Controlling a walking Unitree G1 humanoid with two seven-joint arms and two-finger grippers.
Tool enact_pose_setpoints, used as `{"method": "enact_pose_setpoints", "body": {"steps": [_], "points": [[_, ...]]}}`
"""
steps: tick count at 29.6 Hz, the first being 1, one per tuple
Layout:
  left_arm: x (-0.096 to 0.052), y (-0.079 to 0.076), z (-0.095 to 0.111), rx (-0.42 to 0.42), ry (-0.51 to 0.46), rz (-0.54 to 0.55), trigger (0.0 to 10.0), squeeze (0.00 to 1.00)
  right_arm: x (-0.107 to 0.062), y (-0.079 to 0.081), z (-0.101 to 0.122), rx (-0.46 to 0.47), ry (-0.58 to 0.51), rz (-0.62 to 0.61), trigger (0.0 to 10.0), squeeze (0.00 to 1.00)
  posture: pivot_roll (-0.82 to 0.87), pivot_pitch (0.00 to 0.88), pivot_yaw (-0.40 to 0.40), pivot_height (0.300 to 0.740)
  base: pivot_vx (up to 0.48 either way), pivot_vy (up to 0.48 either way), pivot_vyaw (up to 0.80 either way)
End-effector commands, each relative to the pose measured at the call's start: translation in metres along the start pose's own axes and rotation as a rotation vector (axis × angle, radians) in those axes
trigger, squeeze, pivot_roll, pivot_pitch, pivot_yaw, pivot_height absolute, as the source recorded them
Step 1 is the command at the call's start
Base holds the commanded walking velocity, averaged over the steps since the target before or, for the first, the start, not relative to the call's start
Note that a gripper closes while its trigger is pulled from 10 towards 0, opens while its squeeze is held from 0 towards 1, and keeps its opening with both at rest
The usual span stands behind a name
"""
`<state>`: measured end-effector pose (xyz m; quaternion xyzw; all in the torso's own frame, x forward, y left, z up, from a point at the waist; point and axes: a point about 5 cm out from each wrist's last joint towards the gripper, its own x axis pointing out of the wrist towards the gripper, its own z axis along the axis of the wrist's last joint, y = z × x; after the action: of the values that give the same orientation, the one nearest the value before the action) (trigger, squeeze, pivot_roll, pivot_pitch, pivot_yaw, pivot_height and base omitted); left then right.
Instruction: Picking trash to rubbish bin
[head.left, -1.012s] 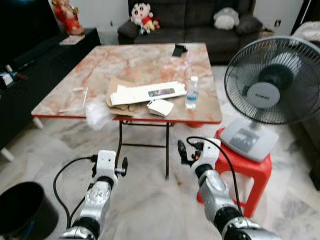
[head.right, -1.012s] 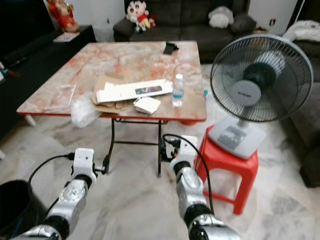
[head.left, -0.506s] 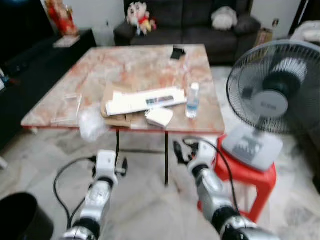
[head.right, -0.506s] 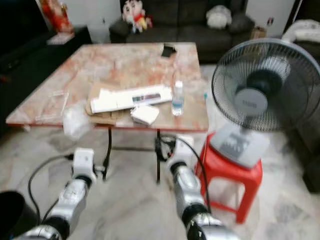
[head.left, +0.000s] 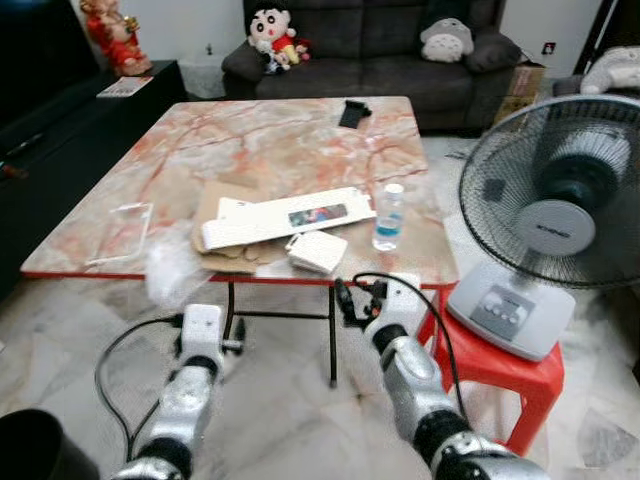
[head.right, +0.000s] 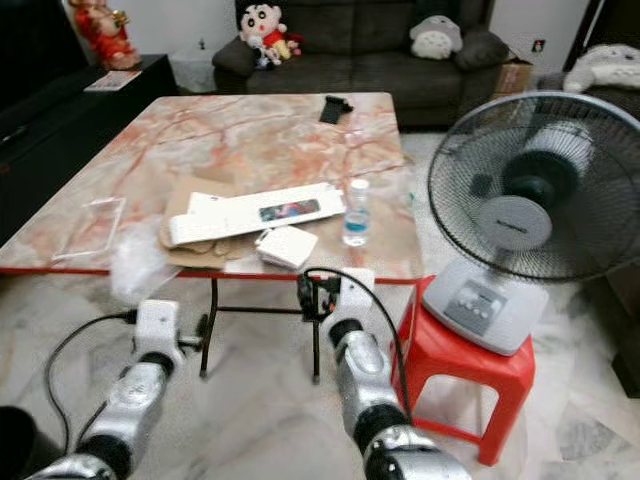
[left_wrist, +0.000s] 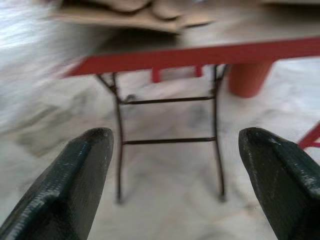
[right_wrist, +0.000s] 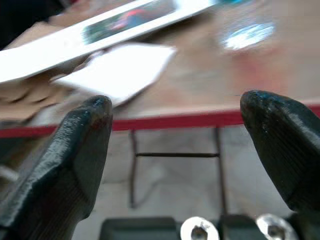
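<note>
Both grippers are held in front of the table (head.left: 120, 235), at about the height of its top, and both have their fingers spread wide with nothing between them. The right gripper (right_wrist: 180, 150) points nearly level toward the near edge, and the small white packet (head.left: 318, 251) lies on the table just beyond its fingers, apart from them. The left gripper (left_wrist: 175, 170) looks under the table toward the metal legs (left_wrist: 170, 142); the crumpled clear plastic bag (head.left: 170, 272) hangs at the table edge just beyond it.

The trash lies near the front edge: flat brown cardboard (head.left: 215, 207), and on top of it a long white box (head.left: 288, 216) with a coloured label. A water bottle (head.left: 388, 217) stands upright to the right of the packet. The black bin (head.left: 30, 448) is on the floor at the robot's far left.
</note>
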<state>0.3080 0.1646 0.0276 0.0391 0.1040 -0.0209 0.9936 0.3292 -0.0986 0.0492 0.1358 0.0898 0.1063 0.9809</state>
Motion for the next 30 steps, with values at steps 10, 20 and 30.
{"method": "enact_pose_setpoints", "body": {"steps": [10,20,30], "points": [[0.0018,0.0112,0.0051,0.013,-0.013,0.016,10.0,0.00,0.0040,0.0118,0.0043,0.027,-0.024,0.036,10.0,0.00,-0.03,0.000,0.040,0.740,0.366,0.000,0.00],[0.0014,0.0094,0.0057,-0.001,-0.027,0.007,10.0,0.00,0.0044,0.0141,0.0064,0.044,-0.041,0.065,10.0,0.00,-0.03,0.000,0.037,0.740,0.324,0.000,0.00],[-0.0001,0.0100,0.0033,-0.001,-0.019,-0.003,10.0,0.00,0.0040,0.0162,0.0085,0.056,-0.065,0.097,10.0,0.00,-0.03,0.000,0.034,0.740,0.000,0.000,0.00]]}}
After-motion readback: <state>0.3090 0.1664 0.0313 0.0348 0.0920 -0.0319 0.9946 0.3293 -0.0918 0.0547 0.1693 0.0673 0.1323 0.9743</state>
